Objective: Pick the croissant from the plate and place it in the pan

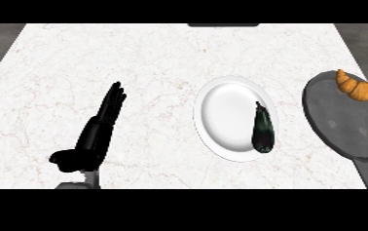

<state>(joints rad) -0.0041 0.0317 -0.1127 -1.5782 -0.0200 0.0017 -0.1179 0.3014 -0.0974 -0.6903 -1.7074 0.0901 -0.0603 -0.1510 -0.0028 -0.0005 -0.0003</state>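
Croissant (pixel 351 85) already sits in the pan (pixel 336 124) at right (plate (pixel 224 107) just holds an eggplant (pixel 263 130)); left hand (pixel 96 133) flat open, looks done, nothing left to grab.

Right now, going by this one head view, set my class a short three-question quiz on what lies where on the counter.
1. True or false: the croissant lies in the pan.
2. Pick one. What lies on the plate? A) a banana; B) an aubergine; C) a spoon.
3. Fill in: the one hand in view is the robot's ____ hand, and its fingers are ____.

Key: 1 true. 2 B; it lies along the plate's right side. 3 left; straight.
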